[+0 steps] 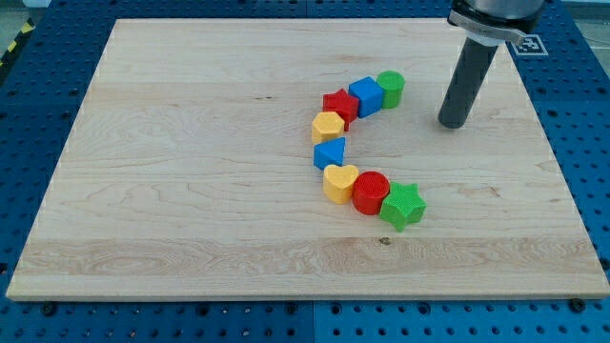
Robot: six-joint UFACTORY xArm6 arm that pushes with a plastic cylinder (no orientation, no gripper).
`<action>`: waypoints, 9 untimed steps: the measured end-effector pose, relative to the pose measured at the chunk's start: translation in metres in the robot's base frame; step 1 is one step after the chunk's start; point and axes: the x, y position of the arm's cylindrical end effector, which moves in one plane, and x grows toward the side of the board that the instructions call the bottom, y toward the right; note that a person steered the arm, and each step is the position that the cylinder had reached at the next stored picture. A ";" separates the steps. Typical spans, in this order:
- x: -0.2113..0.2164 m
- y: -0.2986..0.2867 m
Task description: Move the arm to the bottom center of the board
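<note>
My tip (454, 124) rests on the wooden board (191, 143) in the upper right part, a little right of the green cylinder (391, 88). The blocks form a curved chain in the middle. From the top it runs green cylinder, blue cube (366, 96), red star (340, 105), yellow hexagon (328, 127), blue block (330, 153), yellow heart (340, 183), red cylinder (370, 192), green star (402, 205). My tip touches none of them.
The board lies on a blue perforated table (38, 76). The arm's dark rod (469, 76) comes down from the view's top right. A black and white marker (527, 43) sits beyond the board's top right corner.
</note>
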 end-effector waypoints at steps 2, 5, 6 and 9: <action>0.029 0.000; 0.084 0.000; 0.098 0.000; 0.145 -0.006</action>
